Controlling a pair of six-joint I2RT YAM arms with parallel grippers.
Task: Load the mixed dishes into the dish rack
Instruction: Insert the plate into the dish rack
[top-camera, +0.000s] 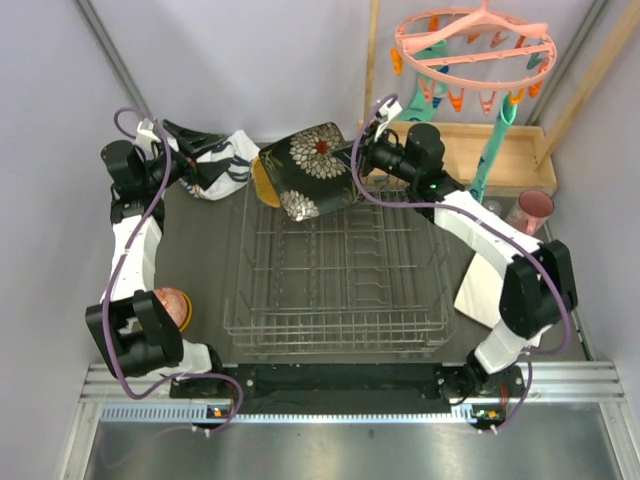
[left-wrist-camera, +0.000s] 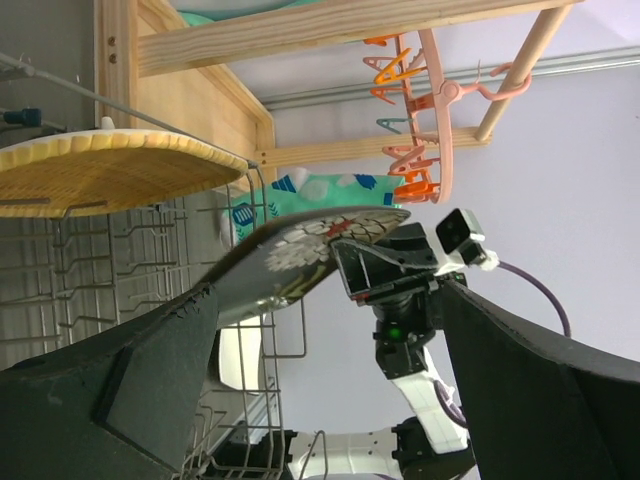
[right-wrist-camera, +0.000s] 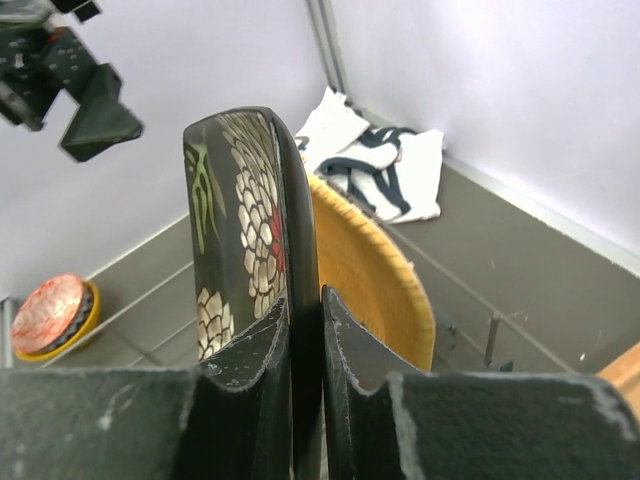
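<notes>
The dish rack (top-camera: 335, 345) is spread below the right gripper (right-wrist-camera: 307, 300) and reaches from under it back towards the arm bases. A pink peg hanger (top-camera: 475, 45) is hung beyond that gripper and to its right, over a light wooden tray (top-camera: 500, 150). The pale plate (top-camera: 480, 290) is laid flat on the table outside the rack, well back from the right gripper, partly under its forearm.

The black floral square plate (top-camera: 318, 160) is pinched by one edge between the narrowly closed right jaws. It is held on edge and tilted over the far end of the rack, with its lower corner down at the top wires. Whether it rests on them cannot be told. The yellow wooden rounded-square plate (top-camera: 264, 185) is stood on edge in the rack's far left corner, just past the held plate's plain face.

The left gripper (top-camera: 200, 150) is spread wide with nothing between its jaws, and is pointed towards both plates. A white cloth with black print (top-camera: 228, 165) is bunched just under it. The orange bowl (top-camera: 172, 305) is set well back from the left gripper, beside that arm's elbow. The pink cup (top-camera: 531, 208) is placed well behind the right gripper, on the arm's outer side.
</notes>
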